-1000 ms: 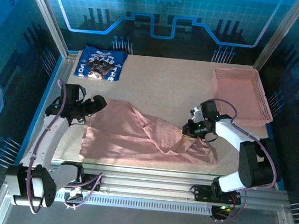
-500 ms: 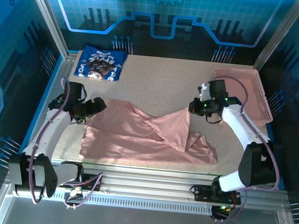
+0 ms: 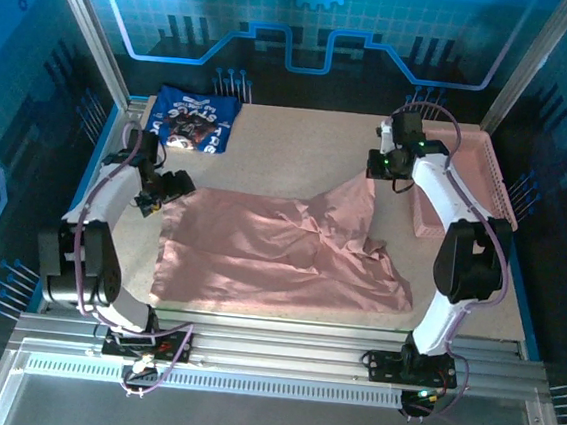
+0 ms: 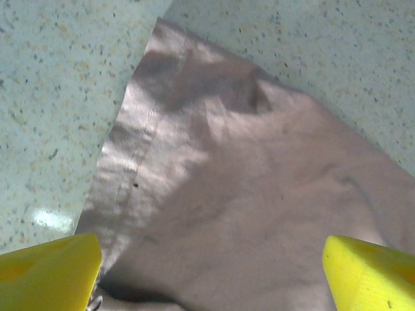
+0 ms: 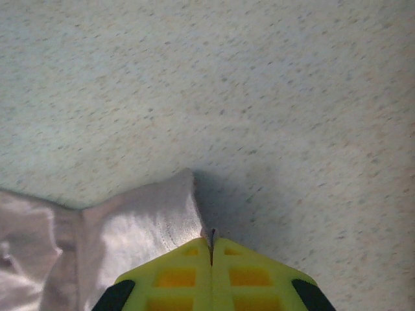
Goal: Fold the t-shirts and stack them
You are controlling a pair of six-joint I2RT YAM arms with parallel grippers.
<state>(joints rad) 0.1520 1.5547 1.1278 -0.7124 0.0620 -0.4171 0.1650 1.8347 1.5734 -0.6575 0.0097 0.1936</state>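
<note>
Bench [image 3: 300, 144] is carrying the pink t-shirt [image 3: 259, 255], which is sprawling rumpled from its centre toward 6 o'clock, a pink lattice basket [image 3: 488, 172] sitting at 2 o'clock, and the folded navy t-shirt [image 3: 190, 123] lying at 11 o'clock. The right tool [image 3: 376, 171] is clenching an edge of the pink t-shirt and holding it raised toward 1 o'clock. The left tool [image 3: 170, 187] is hanging released, jaws wide, over that shirt's 9 o'clock corner.

The spread shirt [image 3: 259, 255] lies centre-front, the folded shirt [image 3: 190, 121] behind it (far-left corner), the basket [image 3: 497, 188] far right.
</note>
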